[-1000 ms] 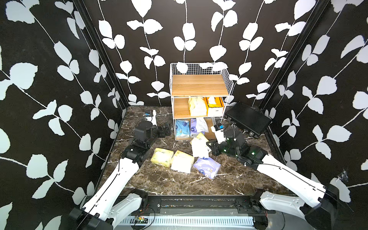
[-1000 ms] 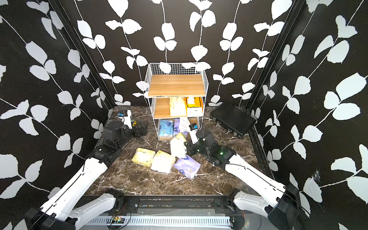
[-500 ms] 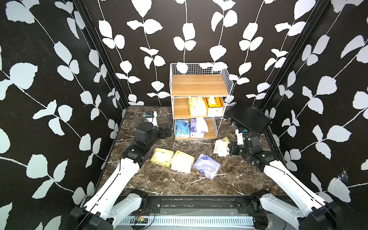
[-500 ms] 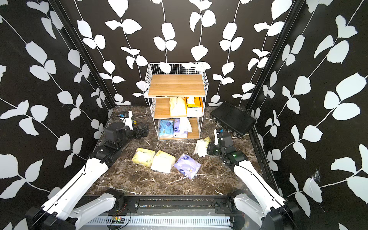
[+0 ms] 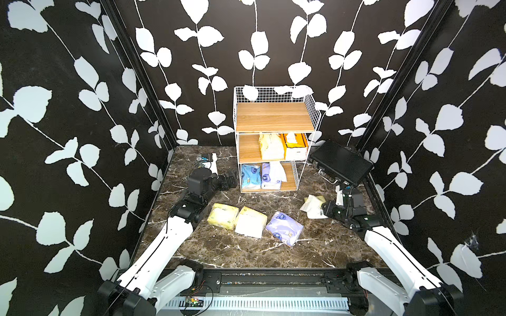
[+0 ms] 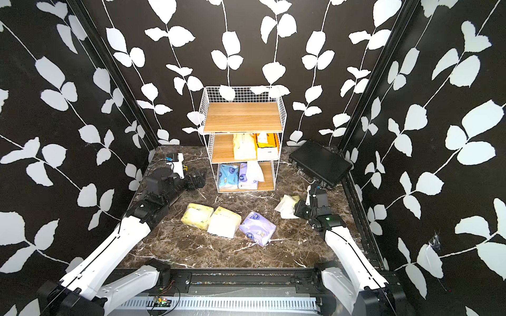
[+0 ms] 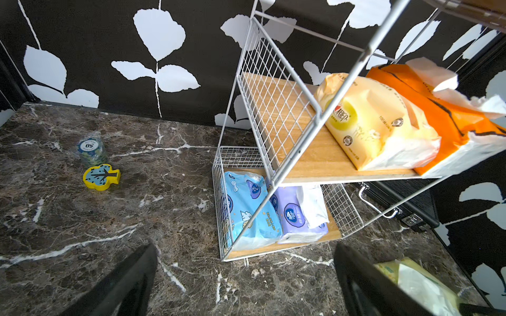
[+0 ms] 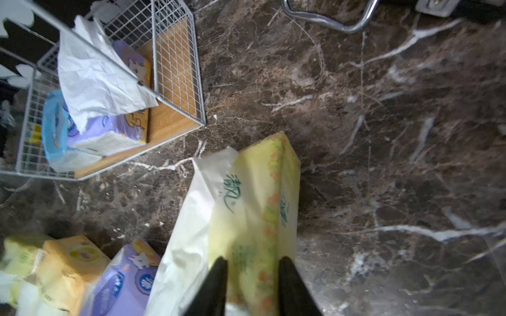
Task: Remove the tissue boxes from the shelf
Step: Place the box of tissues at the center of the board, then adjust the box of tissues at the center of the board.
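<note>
The shelf stands at the back of the table. Its middle board holds a pale yellow pack and an orange-and-white box. A light blue pack and a lavender pack sit on its bottom board. Two pale yellow packs and a lavender one lie on the table in front. My right gripper is opening at the right, its fingers just starting to part around another pale yellow pack that is still between them. My left gripper is wide open and empty, just left of the shelf's bottom tier.
A flat black case leans in the back right corner, close behind my right wrist. A stack of poker chips and a small yellow tree-shaped toy lie on the table left of the shelf. Black leaf-patterned walls enclose three sides.
My right arm swung the pale yellow pack from in front of the shelf to the right side of the table, and its jaws are starting to part. The left arm has not moved.
</note>
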### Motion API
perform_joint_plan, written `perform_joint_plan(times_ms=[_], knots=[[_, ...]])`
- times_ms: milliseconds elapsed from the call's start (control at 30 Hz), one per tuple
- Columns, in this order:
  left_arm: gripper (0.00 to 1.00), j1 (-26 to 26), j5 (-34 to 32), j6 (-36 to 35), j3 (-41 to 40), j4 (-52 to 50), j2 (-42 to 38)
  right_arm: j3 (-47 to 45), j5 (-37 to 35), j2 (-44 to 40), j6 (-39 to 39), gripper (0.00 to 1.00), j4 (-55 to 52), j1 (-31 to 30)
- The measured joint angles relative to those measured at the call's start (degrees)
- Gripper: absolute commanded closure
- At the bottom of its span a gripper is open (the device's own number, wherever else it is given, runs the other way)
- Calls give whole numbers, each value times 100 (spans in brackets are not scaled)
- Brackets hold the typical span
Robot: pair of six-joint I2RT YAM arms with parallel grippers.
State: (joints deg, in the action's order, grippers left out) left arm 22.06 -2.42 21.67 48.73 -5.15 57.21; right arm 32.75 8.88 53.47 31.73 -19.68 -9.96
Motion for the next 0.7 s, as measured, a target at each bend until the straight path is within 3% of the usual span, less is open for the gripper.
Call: perform_joint_plan(times_ms=[100,367,700], knots=[[1,0,24,39,-28,33,22,0,-122,-234,-11,39,-122,2],[1,0,87,146,-98,68,20,28,-195,-227,-92,38,-236,24],[1,0,153,234,-101,66,-20,758,459,2162,-262,43,446,-39]])
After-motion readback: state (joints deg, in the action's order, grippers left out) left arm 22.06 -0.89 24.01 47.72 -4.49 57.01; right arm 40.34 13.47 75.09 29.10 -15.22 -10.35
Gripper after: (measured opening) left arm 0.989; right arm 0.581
